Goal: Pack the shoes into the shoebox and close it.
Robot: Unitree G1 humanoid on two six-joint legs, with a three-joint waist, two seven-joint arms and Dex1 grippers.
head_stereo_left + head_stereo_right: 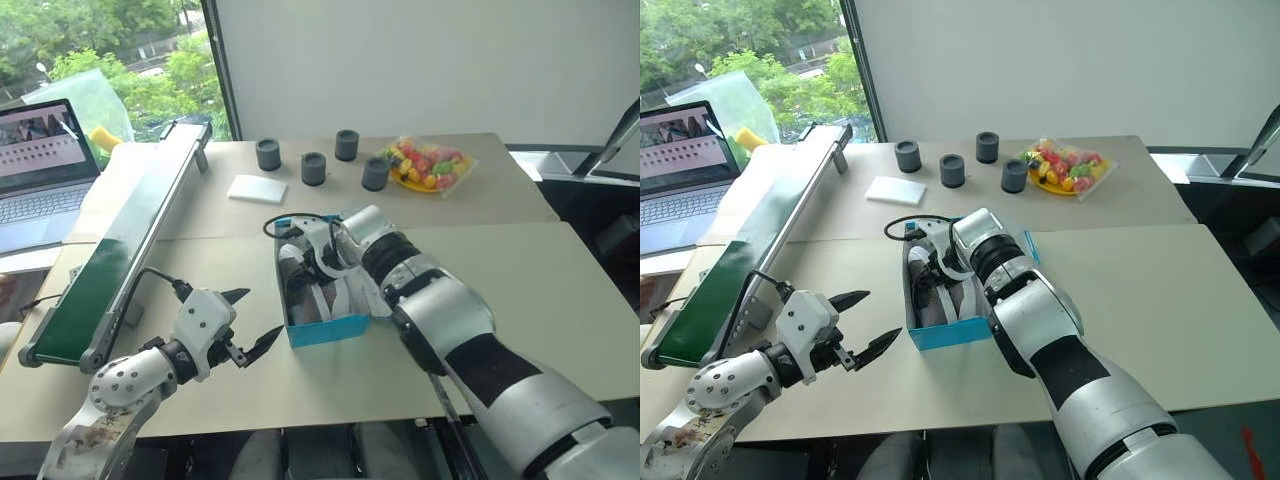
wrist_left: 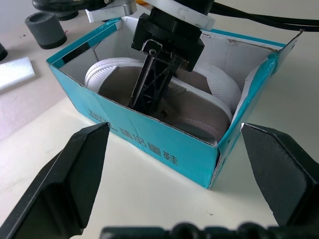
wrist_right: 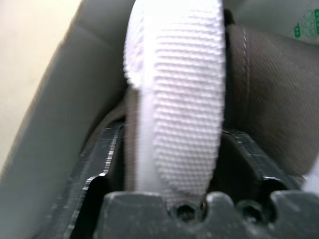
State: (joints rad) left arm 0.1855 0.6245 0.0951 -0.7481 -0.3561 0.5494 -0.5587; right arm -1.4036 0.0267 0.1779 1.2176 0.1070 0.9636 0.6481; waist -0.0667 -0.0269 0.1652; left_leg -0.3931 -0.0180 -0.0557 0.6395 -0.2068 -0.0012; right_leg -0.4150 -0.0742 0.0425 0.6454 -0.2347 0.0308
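Shoebox — centre table, both shoes inside, lid not yet closed. Right gripper inside, fingers astride one sole; advise full release, straight withdrawal. Left gripper — spread, empty, just left.

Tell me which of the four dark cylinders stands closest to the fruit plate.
The dark cylinder farthest right of the four, standing right beside the fruit plate; the other three sit further left, toward the white pad.
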